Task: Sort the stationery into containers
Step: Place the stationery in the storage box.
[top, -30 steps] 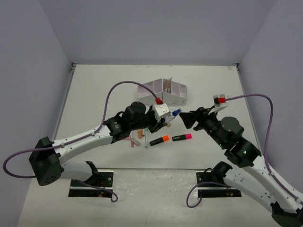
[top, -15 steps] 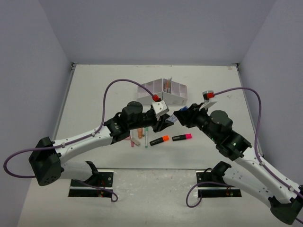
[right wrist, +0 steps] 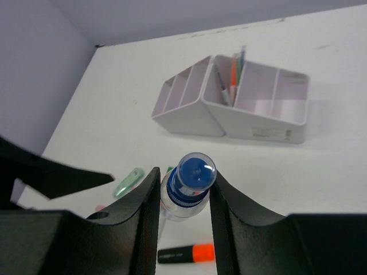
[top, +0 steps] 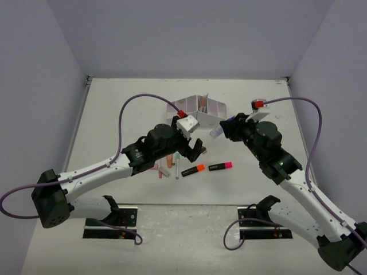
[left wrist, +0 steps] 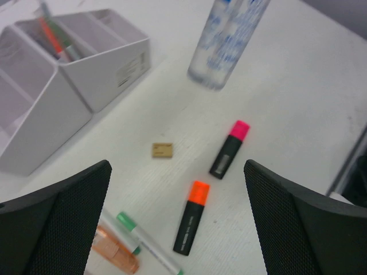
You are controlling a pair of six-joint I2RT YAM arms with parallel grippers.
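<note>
One blue-capped tube point(right wrist: 194, 173), clear with blue-and-white print, is pinched roughly level between the two fingers of the right gripper point(top: 222, 130) and hangs in the air, off the table, just near of the white organiser box point(top: 202, 112) and toward its right end. The box sits at the middle of the table's far half, and a few pens point(right wrist: 232, 75) already stand in one of its square compartments. On the table nearer the arms lie an orange-ended highlighter point(left wrist: 191, 217), a pink-ended highlighter point(left wrist: 229, 150), a green pen point(left wrist: 148, 246), a peach piece point(left wrist: 117, 258) and a small tan piece point(left wrist: 163, 150). The left gripper point(top: 194, 150) hovers above these loose items with its fingers spread wide and nothing between them. The step in hand looks like carrying the tube to a compartment. To do it well, the right arm should bring the tube directly above an open square, turn it close to vertical so its lower end clears the sloped walls, lower it inside, and only then part the fingers. The pens leaning in the middle compartment could snag it, so an empty one is safer. Compared with one second ago, the tube has changed sides: it was then at the tip of the left gripper, the two grippers met half a second ago, and now the right arm has lifted it away toward the box while the left has drawn back.
</note>
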